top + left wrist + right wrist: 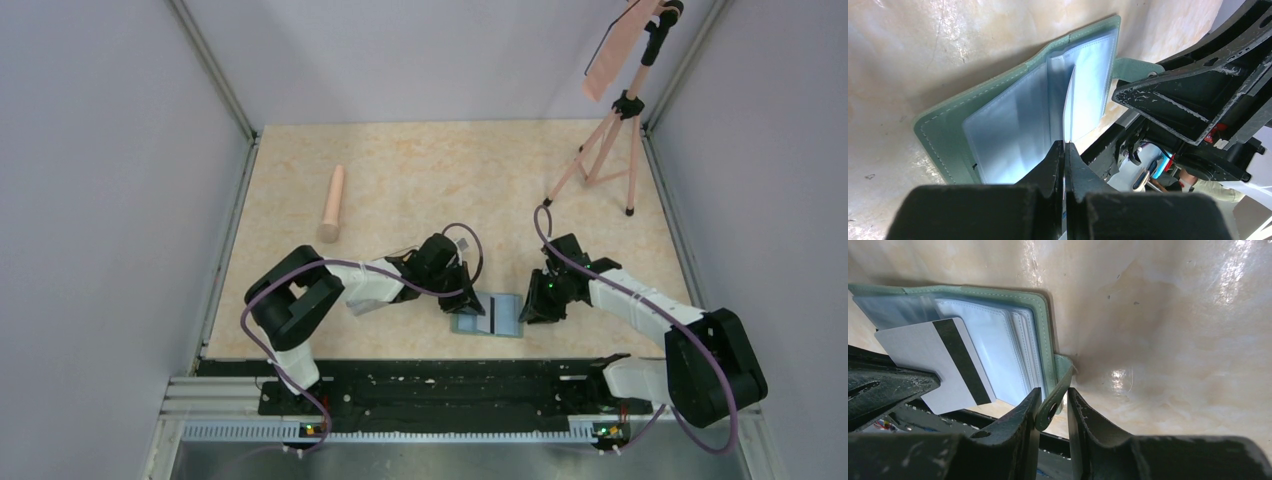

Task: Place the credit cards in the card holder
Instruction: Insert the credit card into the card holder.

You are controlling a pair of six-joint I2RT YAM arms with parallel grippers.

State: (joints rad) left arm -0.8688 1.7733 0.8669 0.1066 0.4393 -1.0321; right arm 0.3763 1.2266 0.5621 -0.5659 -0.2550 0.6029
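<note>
We are working on the insertion step. Our left end effector (1064,146) is clamping one credit card (938,365), a pale one with a dark stripe, by its near edge. It is holding the card over the open card holder (943,127).

The holder is lying spread on the table (1173,315) between the two arms, with its pale blue pocket pages (1013,125) facing up. The card's far edge is reaching in near the middle fold, beside a page that is standing up. We cannot tell whether it is already entering a pocket or only leaning against that page.

Our right end effector (1053,391) is straddling the snap tab (1060,382) on the side toward the right arm, one finger on each side with little slack. We cannot tell whether it is truly pinching the tab or only bracketing it.

We are judging that the next move is calling for a firm hold on that tab, so the holder is not sliding. The card then needs lining up with a pocket mouth and pushing in gently, since the floppy pages could buckle.
</note>
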